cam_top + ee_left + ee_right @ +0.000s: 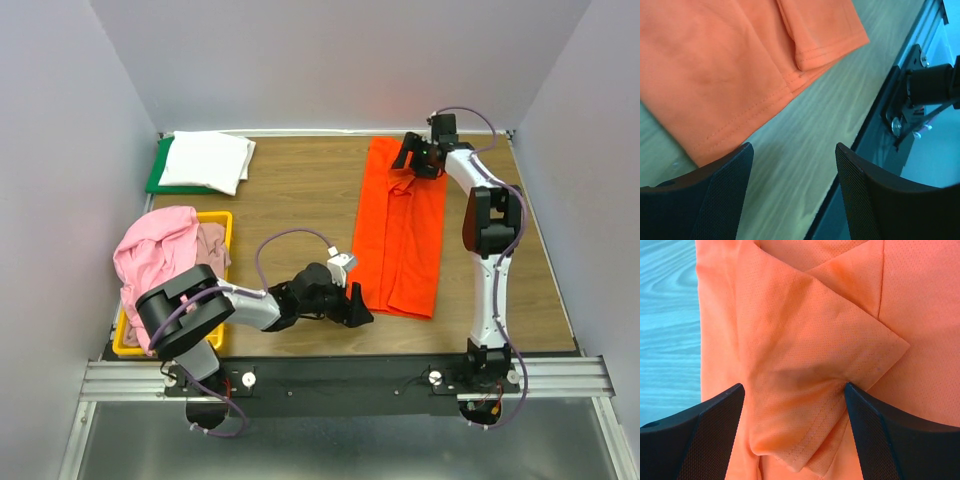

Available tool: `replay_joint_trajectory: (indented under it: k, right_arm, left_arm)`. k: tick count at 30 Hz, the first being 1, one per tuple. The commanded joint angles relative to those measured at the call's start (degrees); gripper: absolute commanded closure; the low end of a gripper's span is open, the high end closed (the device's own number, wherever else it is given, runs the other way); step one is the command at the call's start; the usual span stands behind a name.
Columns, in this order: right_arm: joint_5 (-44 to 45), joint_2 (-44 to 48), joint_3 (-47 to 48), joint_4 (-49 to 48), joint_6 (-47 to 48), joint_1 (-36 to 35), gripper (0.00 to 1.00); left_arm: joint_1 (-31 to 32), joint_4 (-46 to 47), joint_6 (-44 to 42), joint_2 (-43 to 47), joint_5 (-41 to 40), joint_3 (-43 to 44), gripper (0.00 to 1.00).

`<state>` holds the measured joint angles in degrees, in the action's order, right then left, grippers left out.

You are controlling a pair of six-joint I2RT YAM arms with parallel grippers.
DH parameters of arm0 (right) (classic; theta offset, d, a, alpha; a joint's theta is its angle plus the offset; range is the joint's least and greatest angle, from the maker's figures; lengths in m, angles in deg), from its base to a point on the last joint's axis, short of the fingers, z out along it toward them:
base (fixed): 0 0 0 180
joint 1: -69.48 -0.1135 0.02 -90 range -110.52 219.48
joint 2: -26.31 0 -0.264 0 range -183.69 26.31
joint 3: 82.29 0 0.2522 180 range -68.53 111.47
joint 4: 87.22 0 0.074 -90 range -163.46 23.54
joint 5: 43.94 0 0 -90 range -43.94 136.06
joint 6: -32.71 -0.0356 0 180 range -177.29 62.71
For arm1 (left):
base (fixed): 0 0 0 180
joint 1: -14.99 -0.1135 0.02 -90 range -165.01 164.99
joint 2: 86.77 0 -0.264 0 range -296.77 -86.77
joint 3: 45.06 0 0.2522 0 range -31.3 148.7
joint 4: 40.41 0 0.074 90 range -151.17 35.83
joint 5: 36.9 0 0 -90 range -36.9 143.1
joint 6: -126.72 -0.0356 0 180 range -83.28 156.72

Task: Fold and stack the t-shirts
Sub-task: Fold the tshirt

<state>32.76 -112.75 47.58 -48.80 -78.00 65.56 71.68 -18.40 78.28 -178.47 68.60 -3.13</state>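
T-shirt [400, 240] hem lies beside left jaws, sleeve beneath right jaws.

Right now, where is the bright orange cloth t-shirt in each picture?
Top external: the bright orange cloth t-shirt lies as a long folded strip, right of centre.
Left wrist: the t-shirt fills the upper left, its stitched hem corner pointing down.
Right wrist: the t-shirt fills almost the whole picture, with a folded flap in the middle.
Shared landmark: the wooden table shows beside the shirt in every view.
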Motion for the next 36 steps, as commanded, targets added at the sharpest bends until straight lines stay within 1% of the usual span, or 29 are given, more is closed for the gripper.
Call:
replay_joint_trajectory:
  k: [1,3,7,11,13,17,20,24,27,36]
  right_arm:
    - [-1.82,-3.23,-0.01,4.78,-0.12,-1.7,0.12]
    - [-1.47,-2.01,-0.27,4.78,0.32,-1.7,0.11]
    - [-0.5,4.14,-2.03,4.78,2.25,-1.7,0.11]
    - [2.31,10.91,-5.89,4.6,2.08,-1.7,0.1]
    - [3.19,15.02,-8.26,4.51,1.55,-1.79,0.1]
    - [6.0,20.13,-16.42,3.64,1.2,-2.14,0.1]
    - [6.36,22.16,-21.69,2.94,0.67,-2.4,0.1]
    - [6.36,22.61,-26.36,1.36,0.14,-2.32,0.1]
    - [6.01,21.65,-27.96,0.56,-0.03,-2.49,0.1]
    - [5.13,15.85,-26.38,-0.67,-0.47,-2.93,0.1]
  left_arm:
    - [0.62,-1.92,1.51,1.08,0.58,1.1,0.25]
    - [0.62,-3.59,1.33,2.05,-0.21,1.45,0.25]
    - [0.71,-8.16,-0.42,5.03,-2.93,3.65,0.25]
    - [0.97,-12.38,-3.67,5.74,-5.93,8.39,0.25]
    - [1.06,-12.74,-4.12,4.7,-5.93,9.8,0.25]
    - [1.23,-12.83,-4.73,1.72,-5.84,12.26,0.25]
    - [1.32,-12.83,-5.35,-1.8,-4.97,13.67,0.25]
    - [1.76,-12.65,-6.14,-5.5,-3.82,15.17,0.25]
    - [1.76,-12.74,-6.58,-7.43,-3.64,15.78,0.25]
    - [1.94,-12.39,-6.05,-9.9,-3.12,14.82,0.25]
